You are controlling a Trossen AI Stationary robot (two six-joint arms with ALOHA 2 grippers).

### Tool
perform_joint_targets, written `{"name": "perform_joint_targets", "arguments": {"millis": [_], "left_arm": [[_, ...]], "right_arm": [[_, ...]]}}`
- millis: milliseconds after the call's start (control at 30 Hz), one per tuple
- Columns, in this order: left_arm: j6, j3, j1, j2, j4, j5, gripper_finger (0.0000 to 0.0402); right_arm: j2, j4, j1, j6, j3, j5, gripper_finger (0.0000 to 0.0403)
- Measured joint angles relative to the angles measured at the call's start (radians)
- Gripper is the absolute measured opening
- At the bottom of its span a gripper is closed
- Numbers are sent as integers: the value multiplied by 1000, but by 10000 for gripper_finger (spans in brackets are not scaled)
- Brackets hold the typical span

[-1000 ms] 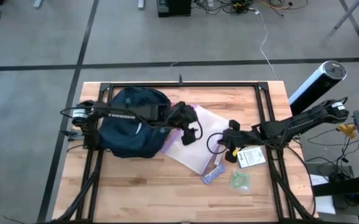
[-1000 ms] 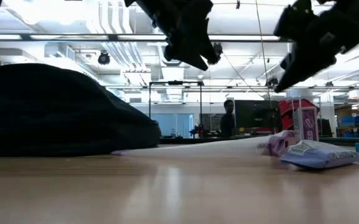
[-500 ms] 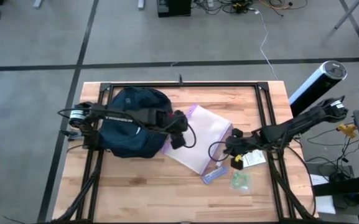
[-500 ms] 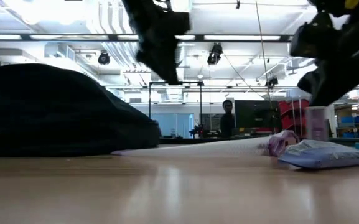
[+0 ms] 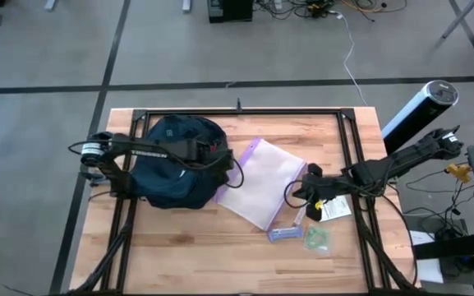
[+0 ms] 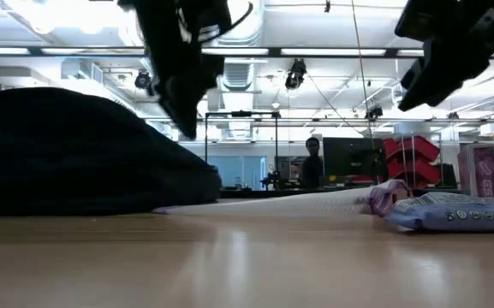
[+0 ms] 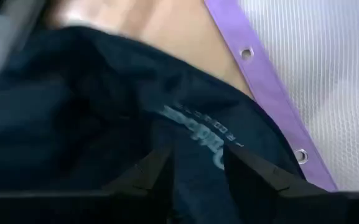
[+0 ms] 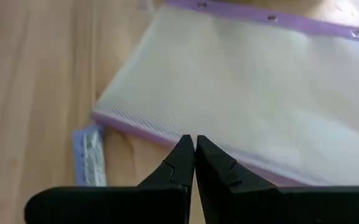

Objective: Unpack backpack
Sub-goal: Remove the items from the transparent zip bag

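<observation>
With the backpack (image 5: 172,162) lying on the counter beside the purple-edged pouch (image 5: 263,182), the left gripper (image 5: 225,162) hovered over its edge, fingers narrowly parted around nothing, apparently needing a grip on the fabric next, while the right gripper (image 5: 299,194) waited beyond the pouch, fingers together.

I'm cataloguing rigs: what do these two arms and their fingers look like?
Both arms are dark and slender, with thin black cables looping beside them. The left arm carries white lettering. The right arm has yellow accents. Each ends in two dark, pointed fingers.
</observation>
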Motion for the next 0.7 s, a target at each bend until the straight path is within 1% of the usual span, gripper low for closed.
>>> {"name": "perform_joint_targets", "arguments": {"millis": [67,200,267,400,433,467,500,567,633,667,700], "left_arm": [[-36,-58,0,5,32,71,119],[-106,-118,-35,3,199,223,117],[-103,-110,-76,0,303,274,116],[-39,-56,-189,-11,517,342,116],[-7,-25,-222,-13,532,322,116],[15,8,-253,-16,518,277,116],[30,39,-282,-24,466,219,116],[35,102,-315,-26,325,69,116],[-11,150,-335,-30,194,-83,116],[-50,165,-340,-34,104,-139,116],[-96,177,-341,-34,22,-172,116]], "right_arm": [[24,1,2,7,-8,-7,0],[72,-16,6,5,-19,-50,0],[81,-56,7,5,-19,-65,0],[86,-137,6,8,-20,-77,0],[84,-154,6,9,-20,-78,0],[80,-159,6,10,-20,-78,0],[79,-152,6,10,-20,-77,0],[78,-146,6,10,-19,-76,0],[74,-129,6,10,-19,-69,0],[74,-105,6,9,-19,-55,0],[74,-86,6,8,-18,-44,0]]}}
